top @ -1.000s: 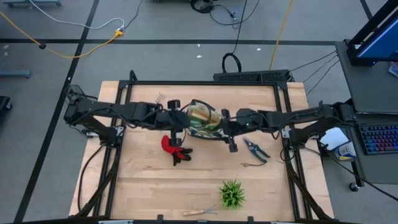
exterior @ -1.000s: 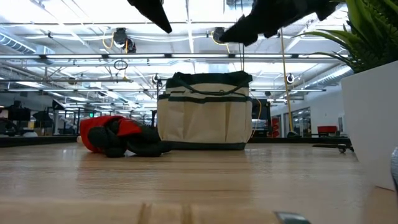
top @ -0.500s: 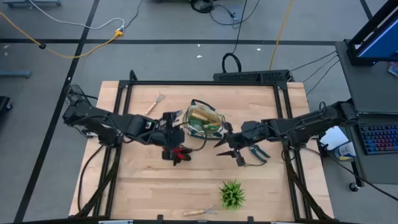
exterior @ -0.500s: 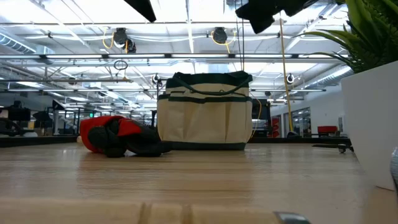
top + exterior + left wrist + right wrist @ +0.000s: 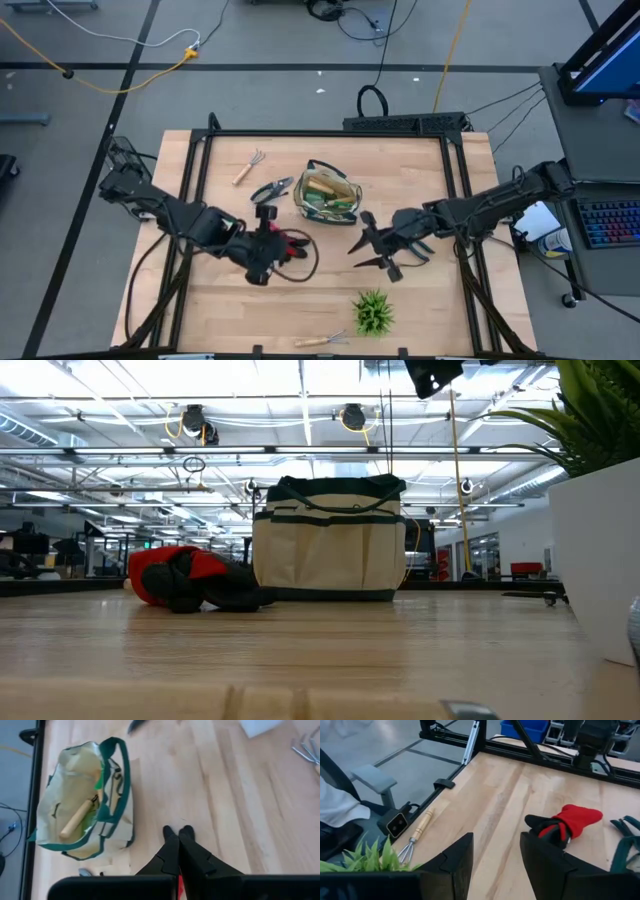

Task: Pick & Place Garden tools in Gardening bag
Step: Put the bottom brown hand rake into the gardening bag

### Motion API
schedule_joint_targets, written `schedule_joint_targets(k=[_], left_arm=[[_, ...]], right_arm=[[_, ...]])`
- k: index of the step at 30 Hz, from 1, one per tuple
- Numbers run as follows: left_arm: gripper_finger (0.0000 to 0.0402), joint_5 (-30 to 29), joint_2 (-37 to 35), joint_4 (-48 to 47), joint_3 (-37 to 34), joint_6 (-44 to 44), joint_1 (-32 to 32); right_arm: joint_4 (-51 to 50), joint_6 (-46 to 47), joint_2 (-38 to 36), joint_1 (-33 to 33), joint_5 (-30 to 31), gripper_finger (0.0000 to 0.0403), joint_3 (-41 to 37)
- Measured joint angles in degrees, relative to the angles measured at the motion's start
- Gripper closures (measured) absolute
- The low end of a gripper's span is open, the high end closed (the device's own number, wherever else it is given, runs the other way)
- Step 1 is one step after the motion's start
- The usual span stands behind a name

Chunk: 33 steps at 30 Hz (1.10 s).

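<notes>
bag: gardening bag [image 5: 328, 196] sitting mid-table w/ a wooden-handled tool [image 5: 79, 817] lying inside
left gripper [image 5: 262, 262]: fingers pressed together, gripping nothing, hanging right by the glove [image 5: 288, 243]
right gripper [image 5: 372, 251]: fingers spread, hovering near the plant [image 5: 373, 311]
loose: shears [image 5: 271, 189] lying beside bag, rake [image 5: 248, 166] & small rake [image 5: 321, 341] sitting farther off
</notes>
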Motion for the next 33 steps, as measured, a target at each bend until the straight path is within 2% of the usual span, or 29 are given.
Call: schedule_joint_targets(k=[7,14,19,24,28,33], left_arm=[[0.0398,0.1,0.0,-1.8,0.0,0.0,-1.9],[0.0382,0.0,0.0,-6.9,0.0,-1.7,-2.4],[0.0386,-0.2,-0.1,-8.1,0.0,-1.9,-2.2],[0.0398,0.2,-0.5,-8.1,0.0,-1.9,-2.7],[0.0386,0.4,-0.4,-7.6,0.0,-1.9,-2.8],[0.0384,1.0,-0.4,-0.9,-3.0,-0.9,-2.8]], right_arm=[[0.0,4.1,0.0,0.1,0.0,0.0248,0.0],[-0.2,3.9,0.0,0.1,-0.2,0.0248,0.0],[-0.2,3.6,0.0,0.1,-0.2,0.0248,0.0],[-0.2,3.7,0.0,0.1,-0.2,0.0248,0.0],[-0.2,5.6,0.0,0.1,-0.2,0.0248,0.0],[2.0,8.0,1.0,0.1,-0.1,0.0248,0.0]])
